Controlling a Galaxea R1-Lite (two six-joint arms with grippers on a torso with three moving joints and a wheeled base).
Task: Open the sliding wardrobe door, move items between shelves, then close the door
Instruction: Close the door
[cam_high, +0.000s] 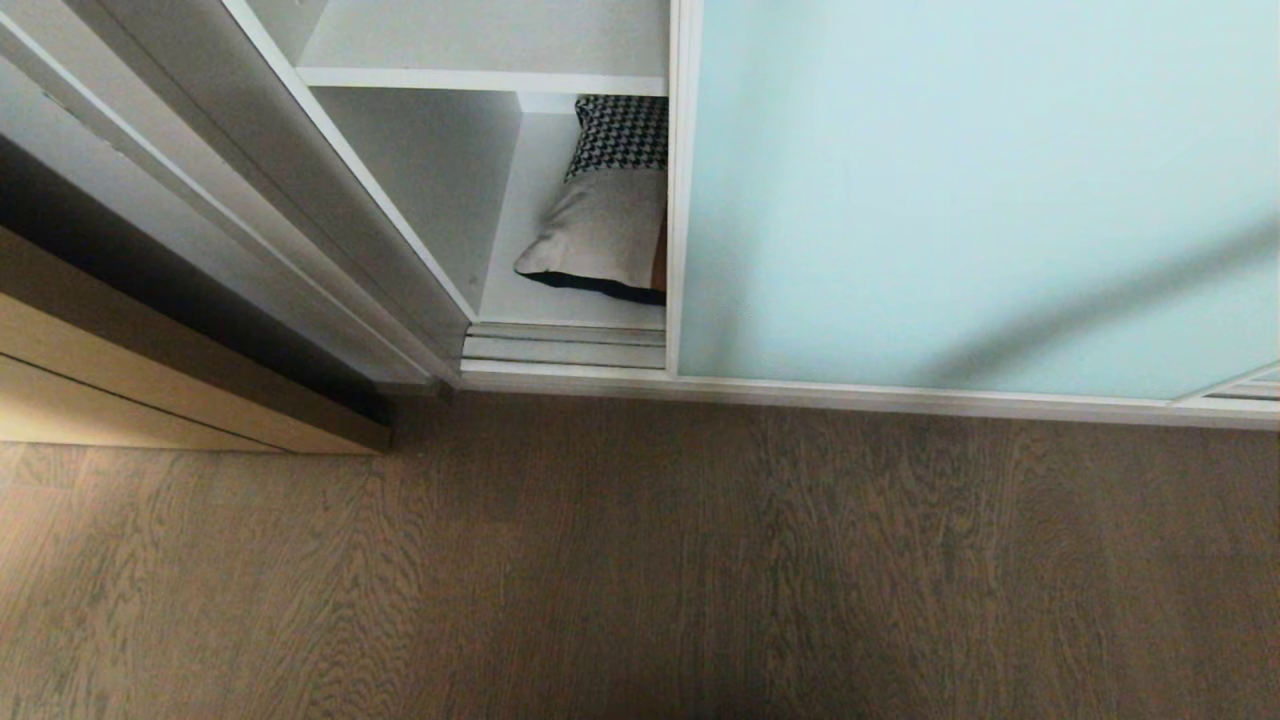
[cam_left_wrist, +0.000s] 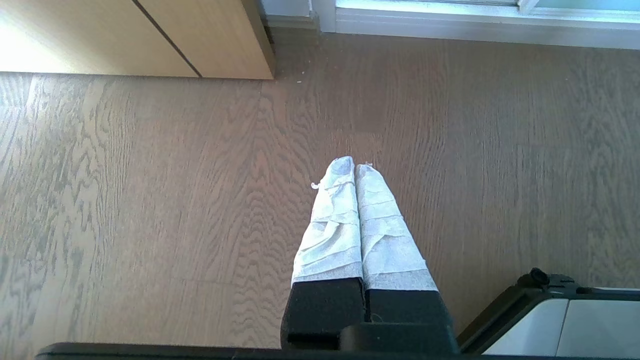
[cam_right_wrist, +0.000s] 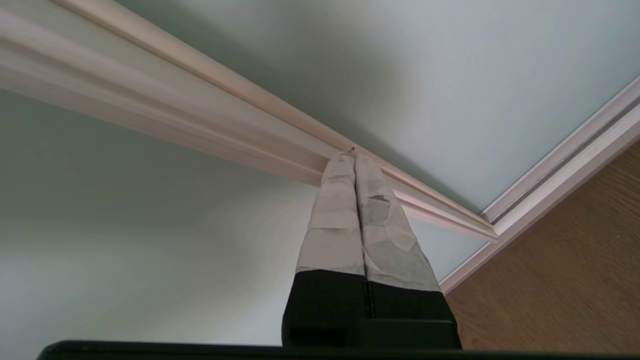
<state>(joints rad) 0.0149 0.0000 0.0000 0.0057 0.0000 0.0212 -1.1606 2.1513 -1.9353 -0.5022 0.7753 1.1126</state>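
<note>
Frosted pale blue-green glass, thin silver frame: the sliding wardrobe door (cam_high: 960, 200) covers the centre and right of the wardrobe front in the head view; its left edge stands partway across, leaving a narrow opening on the left. A soft diagonal shadow crosses its lower right part

White interior, seen through the opening: one shelf (cam_high: 480, 75) near the top of the view, and below it the bottom board (cam_high: 560, 300) of the wardrobe, just behind the silver floor track (cam_high: 565, 345)

Cushion (cam_high: 605, 215), patchwork: houndstooth panel above, off-white panel below, black back showing along the low edge, a sliver of rust-orange at the door's edge. It rests on the bottom board, leaning back, its right part hidden behind the door frame

Tan wooden door (cam_high: 150, 390) at the left, beside the wardrobe. Grey-brown wood-grain floor (cam_high: 640, 560) fills the foreground

Left gripper (cam_left_wrist: 355, 167): tape-wrapped fingers pressed together, clenched on nothing, hanging over bare floor, well apart from the wardrobe. A corner of the robot's base (cam_left_wrist: 565, 320) shows beside it

Right gripper (cam_right_wrist: 354, 159): taped fingers likewise clenched and empty, tips at or just beside the pale metal frame strip (cam_right_wrist: 240, 120) where two frosted panels meet; contact cannot be told. Neither gripper shows in the head view
</note>
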